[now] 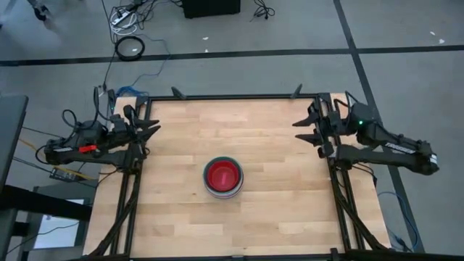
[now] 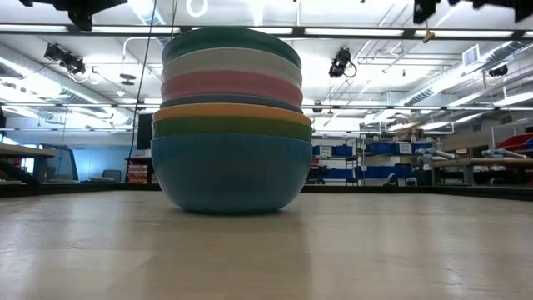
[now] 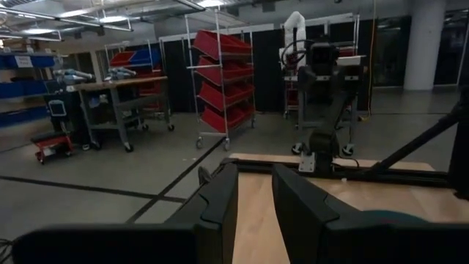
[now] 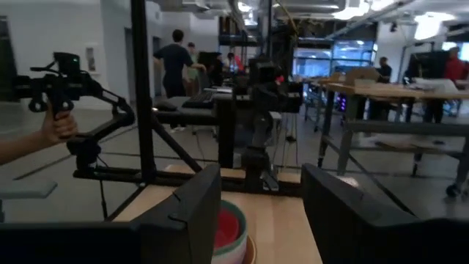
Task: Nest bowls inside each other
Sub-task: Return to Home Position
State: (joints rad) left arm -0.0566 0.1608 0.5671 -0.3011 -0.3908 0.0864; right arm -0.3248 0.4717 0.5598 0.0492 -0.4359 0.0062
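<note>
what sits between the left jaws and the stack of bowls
Nothing: in the high view, only bare wooden table runs from the left jaws to the bowl stack.

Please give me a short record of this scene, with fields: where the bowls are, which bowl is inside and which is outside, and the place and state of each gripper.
bowls: one nested stack near the middle of the table
innermost: red bowl, seen from above
outermost: blue bowl, resting on the table
rims between, going upward: green bowl, orange bowl, mauve bowl, pink bowl, white bowl, teal bowl
left gripper: open, empty, at the table's left edge
right gripper: open, empty, at the table's right edge
</note>
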